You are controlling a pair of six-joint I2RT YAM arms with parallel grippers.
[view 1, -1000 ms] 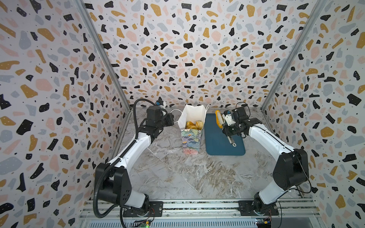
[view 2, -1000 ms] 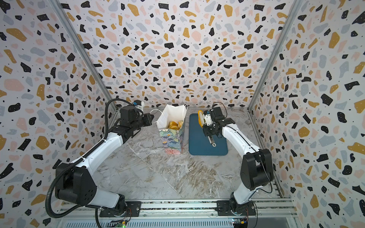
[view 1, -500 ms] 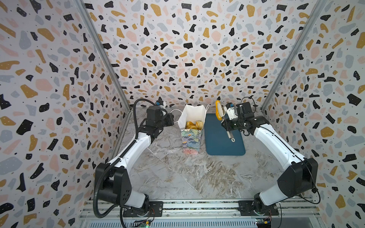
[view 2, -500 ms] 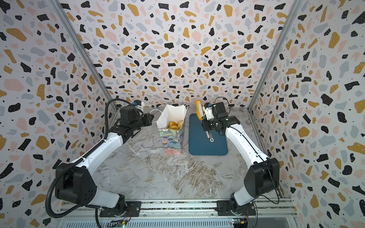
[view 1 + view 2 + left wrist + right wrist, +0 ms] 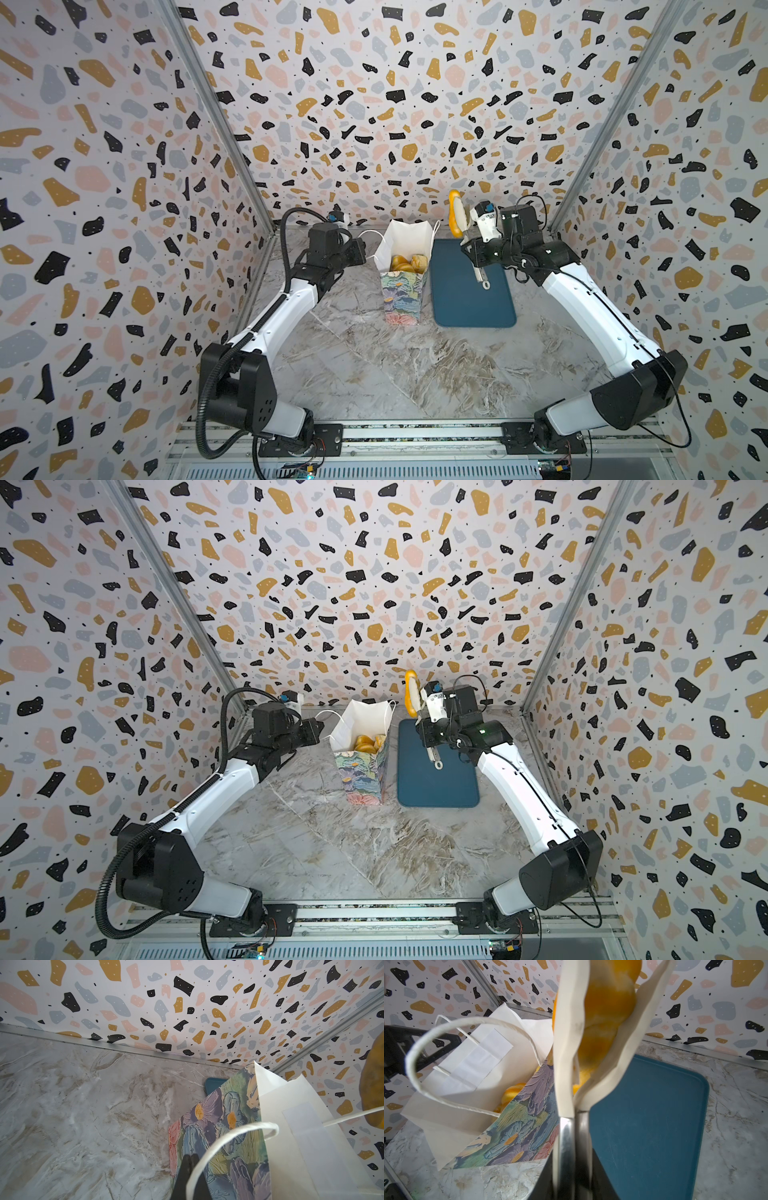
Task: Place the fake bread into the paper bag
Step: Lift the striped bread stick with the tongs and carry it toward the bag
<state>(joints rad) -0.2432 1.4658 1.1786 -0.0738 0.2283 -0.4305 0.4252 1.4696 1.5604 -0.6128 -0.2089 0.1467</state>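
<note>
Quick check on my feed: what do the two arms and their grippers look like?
Both arms have white link shells and black joint housings. The left arm carries a thick black corrugated hose; the right arm has only thin black wires. The left gripper has slim black fingers; the right gripper looks black too.

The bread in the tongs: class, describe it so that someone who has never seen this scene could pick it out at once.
Find the teal tray right of the flowered bag. Above its far end, the right claw holds white-tipped tongs. The golden bread pinched in them is the only one in the air; the other breads lie in the bag.
</note>
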